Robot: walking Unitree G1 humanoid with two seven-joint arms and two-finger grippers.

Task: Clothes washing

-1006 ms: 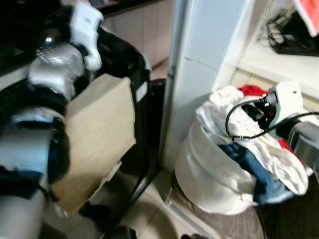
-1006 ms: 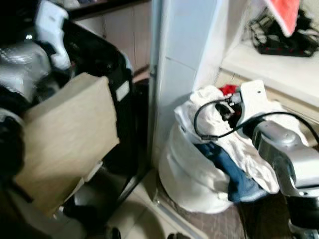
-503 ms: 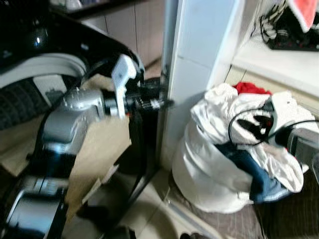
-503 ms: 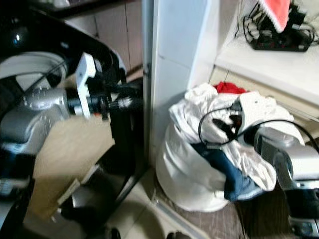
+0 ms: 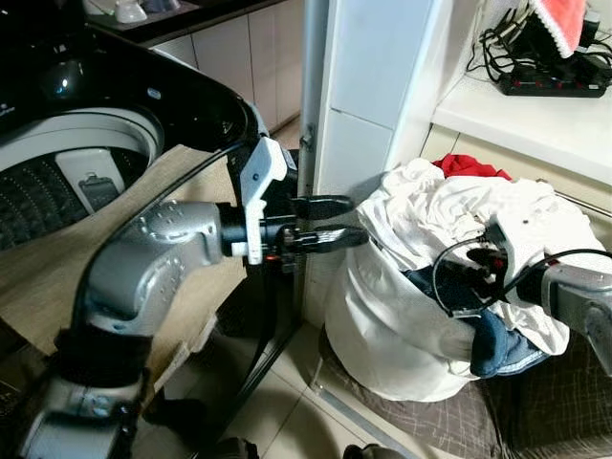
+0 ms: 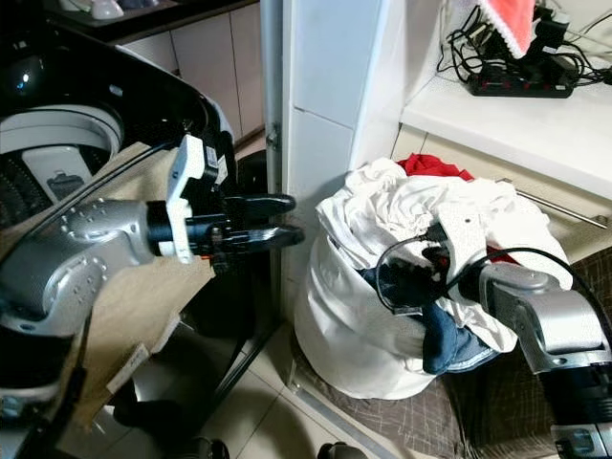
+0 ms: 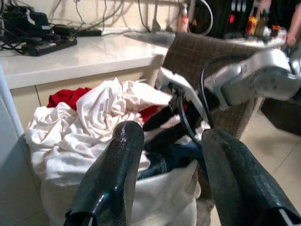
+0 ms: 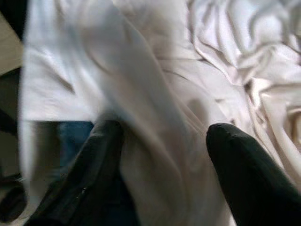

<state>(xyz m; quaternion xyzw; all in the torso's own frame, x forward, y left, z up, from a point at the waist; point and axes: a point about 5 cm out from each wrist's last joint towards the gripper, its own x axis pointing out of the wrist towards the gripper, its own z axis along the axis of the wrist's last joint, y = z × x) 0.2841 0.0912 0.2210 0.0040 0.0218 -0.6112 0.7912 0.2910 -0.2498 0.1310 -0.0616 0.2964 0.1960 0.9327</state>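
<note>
Left eye view gives me the black top-loading washing machine (image 5: 115,96) with its drum open on my left, then the bulging white fabric laundry bag (image 5: 402,325) heaped with white, blue and red clothes. My left gripper (image 5: 330,222) has swung across from the machine toward the bag, fingers spread and empty. My right gripper (image 8: 164,155) has dropped into the pile, wide astride a white fold, so a grab looks close.
</note>
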